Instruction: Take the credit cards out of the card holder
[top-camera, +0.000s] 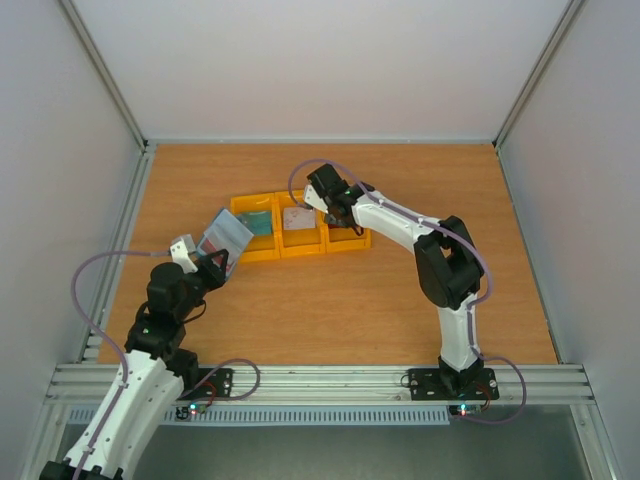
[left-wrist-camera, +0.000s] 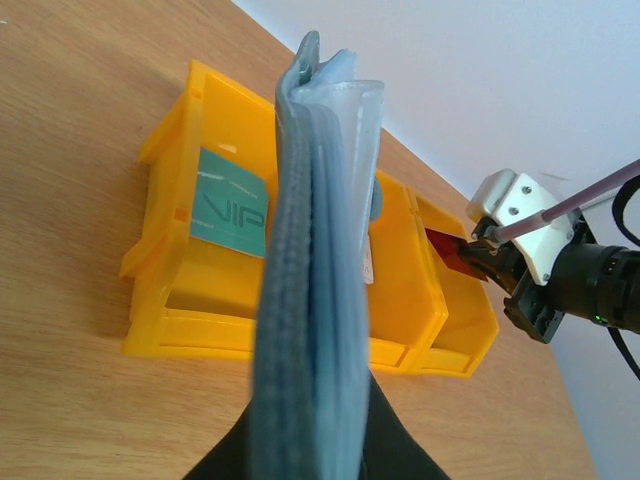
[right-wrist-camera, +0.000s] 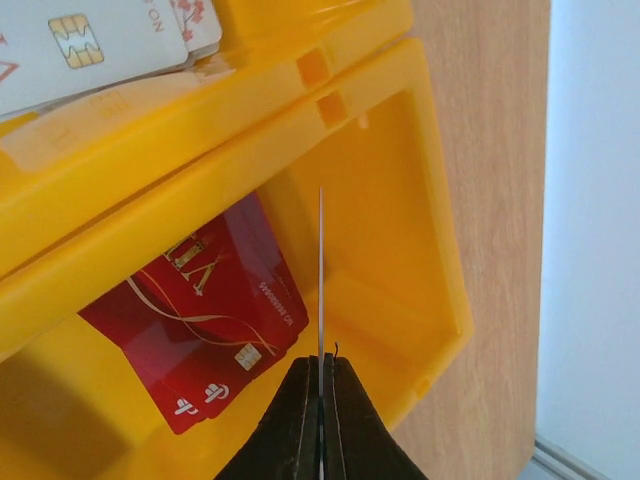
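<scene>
In the left wrist view the card holder (left-wrist-camera: 310, 300) is closest to the lens. It is seen from its edge, upright between the dark fingers of the left gripper (left-wrist-camera: 312, 455), which clamp its lower end. Behind it stand the yellow bins (left-wrist-camera: 160, 300), and the teal-green card (left-wrist-camera: 230, 205) lies in the left one.

In the right wrist view the right gripper (right-wrist-camera: 320, 378) is pinched on a thin card (right-wrist-camera: 320, 280), seen edge-on over the right bin, where red cards (right-wrist-camera: 200, 320) lie. The whitish card (right-wrist-camera: 90, 40) lies in the neighbouring bin.

From the top, the card holder is just beside the left end of the bins.
</scene>
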